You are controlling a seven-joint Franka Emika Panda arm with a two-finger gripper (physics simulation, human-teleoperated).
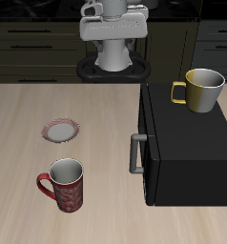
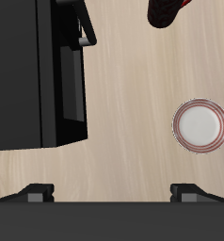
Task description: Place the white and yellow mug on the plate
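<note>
Standing on top of the black box (image 1: 187, 143), near its back edge, you have the white and yellow mug (image 1: 202, 90), upright, handle toward the table's middle. Your gripper (image 2: 112, 193) hangs high above the table (image 1: 20, 124), fingertips (image 2: 36, 192) spread wide, holding nothing. You see the plate (image 1: 60, 130) flat on the bare wood, well apart from the box. The red speckled mug (image 1: 65, 183) stands nearer the front edge.
</note>
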